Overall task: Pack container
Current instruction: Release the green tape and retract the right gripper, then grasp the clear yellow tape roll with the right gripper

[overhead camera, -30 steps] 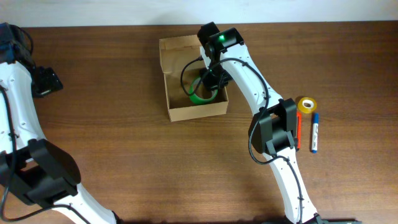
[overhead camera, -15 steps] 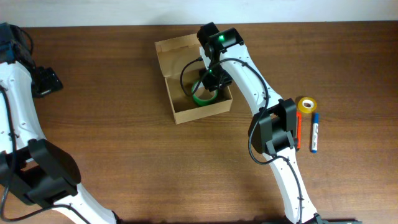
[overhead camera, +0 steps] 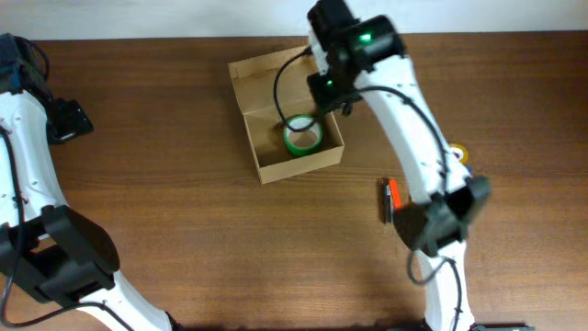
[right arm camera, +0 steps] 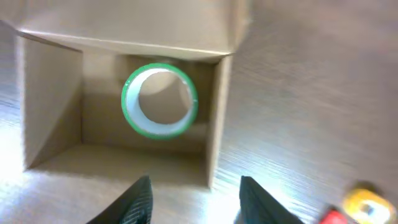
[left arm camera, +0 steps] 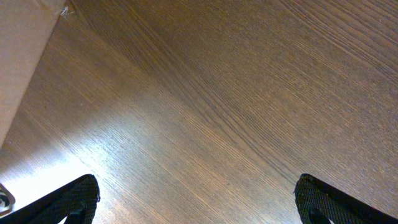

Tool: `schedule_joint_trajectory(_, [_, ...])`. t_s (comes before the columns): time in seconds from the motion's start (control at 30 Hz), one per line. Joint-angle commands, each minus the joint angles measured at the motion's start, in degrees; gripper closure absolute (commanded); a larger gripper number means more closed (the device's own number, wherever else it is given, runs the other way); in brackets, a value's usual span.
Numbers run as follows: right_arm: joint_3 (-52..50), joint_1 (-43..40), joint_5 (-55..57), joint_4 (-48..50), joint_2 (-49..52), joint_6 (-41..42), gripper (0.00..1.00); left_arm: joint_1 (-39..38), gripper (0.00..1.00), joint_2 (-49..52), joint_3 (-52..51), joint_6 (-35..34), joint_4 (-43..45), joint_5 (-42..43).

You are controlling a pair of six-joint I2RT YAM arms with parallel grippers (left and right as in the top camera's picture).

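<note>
Cardboard box (overhead camera: 268, 81) sits upper middle of the overhead frame, flap lid thrown back, with a green tape roll (overhead camera: 302, 140) lying flat inside. My right tool (right arm camera: 196, 200) hangs above the box, fingers spread, gripping nothing. My left tool (left arm camera: 198, 204), far left, is spread wide over bare table (left arm camera: 205, 93), also empty. A yellow tape roll (right arm camera: 367, 202) shows in the right wrist view's lower right corner.

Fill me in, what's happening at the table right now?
The right gripper hovers open and empty above the cardboard container, where a green tape roll lies flat inside. A yellow tape roll waits out on the table. The left gripper is open over the table, holding nothing.
</note>
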Motion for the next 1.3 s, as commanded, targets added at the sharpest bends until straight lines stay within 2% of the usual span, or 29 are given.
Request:
schedule_joint_trajectory(0.0, [0.74,0.44,5.92,-0.31,-6.73,0.68,0.51,0.35,0.00,-0.42,-0.20,0.92,0.11,0.37])
schedule_joint_trajectory(0.07, [-3.28,-0.72,9.84,-0.31,-12.85,1.18,0.50,0.35,0.00,-0.39,-0.20,0.92,0.11,0.37])
schedule_joint_trajectory(0.2, [-19.87,-5.55,14.73,2.34,-25.97,1.73,0.47,0.35,0.00,-0.39,-0.20,0.92,0.11,0.37])
schedule_joint_trajectory(0.33, [-36.22,-17.25,11.87,3.28,-39.28,3.28,0.45,0.35,0.00,-0.42,-0.20,0.92,0.11,0.37])
schedule_joint_trajectory(0.47, [-44.63,-32.92,4.50,4.31,-44.87,3.69,0.44,0.35,0.00,-0.39,-0.20,0.92,0.11,0.37])
schedule_joint_trajectory(0.53, [-48.46,-40.94,-2.10,5.66,-42.71,3.69,0.44,0.35,0.00,-0.39,-0.17,0.92,0.11,0.37])
schedule_joint_trajectory(0.6, [-49.55,-43.41,-3.21,6.36,-37.99,3.74,0.45,0.35,0.00,-0.39,-0.20,0.92,0.11,0.37])
schedule_joint_trajectory(0.73, [-49.40,-43.08,-4.48,9.75,-25.22,4.35,0.45,0.35,0.00,-0.39,-0.20,0.92,0.11,0.37])
schedule_joint_trajectory(0.87, [-49.40,-42.34,-4.48,12.39,-17.27,4.33,0.45,0.35,0.00,-0.42,-0.17,0.92,0.11,0.37])
schedule_joint_trajectory(1.27, [-49.40,-42.34,-7.52,19.10,-8.48,1.31,0.43,0.35,0.00,-0.39,-0.17,0.92,0.11,0.37])
